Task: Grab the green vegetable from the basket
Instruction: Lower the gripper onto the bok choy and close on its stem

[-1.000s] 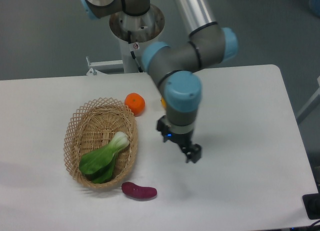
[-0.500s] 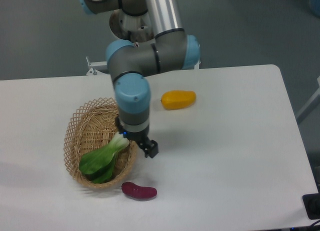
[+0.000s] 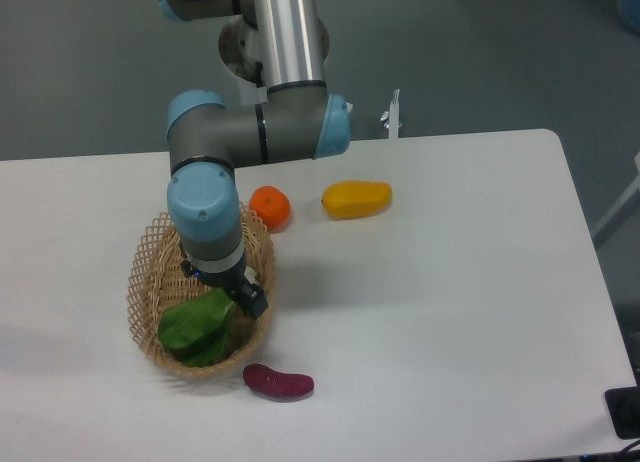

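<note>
Leftward across the table the arm has swept in the last second: its gripper hung over bare tabletop to the right of the basket, then stood at the basket's right rim, and now hovers above the basket, right over the pale stem end of the bok choy. That stem end, plain to see before, is now hidden behind the wrist.

Nearest the camera, the purple oblong vegetable lies on the table just outside the basket's near rim, untouched. Behind it, the bok choy lies in the near half of the basket with its dark leaves pointing near-left; it has not been lifted. By my reading the last of the way down, the grasp and the lift out of the basket are left. The wrist points straight down, with the forearm running level to the right at elbow height and the upper arm rising to the base at the far edge. The jaws are spread open.

Farther back, an orange sits just beyond the basket's far-right rim, and a yellow mango lies to its right.
</note>
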### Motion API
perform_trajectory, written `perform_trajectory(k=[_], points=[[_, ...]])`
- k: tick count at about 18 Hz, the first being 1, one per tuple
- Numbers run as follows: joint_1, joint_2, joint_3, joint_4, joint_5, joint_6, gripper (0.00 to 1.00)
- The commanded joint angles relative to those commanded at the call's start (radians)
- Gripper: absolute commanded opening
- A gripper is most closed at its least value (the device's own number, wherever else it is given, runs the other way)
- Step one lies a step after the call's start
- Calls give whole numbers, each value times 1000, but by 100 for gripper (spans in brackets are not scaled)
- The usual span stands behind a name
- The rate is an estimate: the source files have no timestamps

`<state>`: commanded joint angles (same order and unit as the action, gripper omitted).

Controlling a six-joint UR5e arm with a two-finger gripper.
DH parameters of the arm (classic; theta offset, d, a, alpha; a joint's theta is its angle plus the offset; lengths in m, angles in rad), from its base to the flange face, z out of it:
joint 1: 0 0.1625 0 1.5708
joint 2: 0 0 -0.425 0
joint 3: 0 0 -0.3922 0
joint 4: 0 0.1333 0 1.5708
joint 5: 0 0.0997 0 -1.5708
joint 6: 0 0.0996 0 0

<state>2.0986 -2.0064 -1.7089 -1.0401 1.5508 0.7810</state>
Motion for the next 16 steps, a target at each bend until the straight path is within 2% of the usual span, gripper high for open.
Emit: perform_trajectory(k=[3,13,14,16], points=[[-12,-11,-2,20,2,-9,100],[-31,-40,-15,23,2,1,100],[-31,-43,-15,23,2,1,97],[-31,-45,-14,23,2,1,77]])
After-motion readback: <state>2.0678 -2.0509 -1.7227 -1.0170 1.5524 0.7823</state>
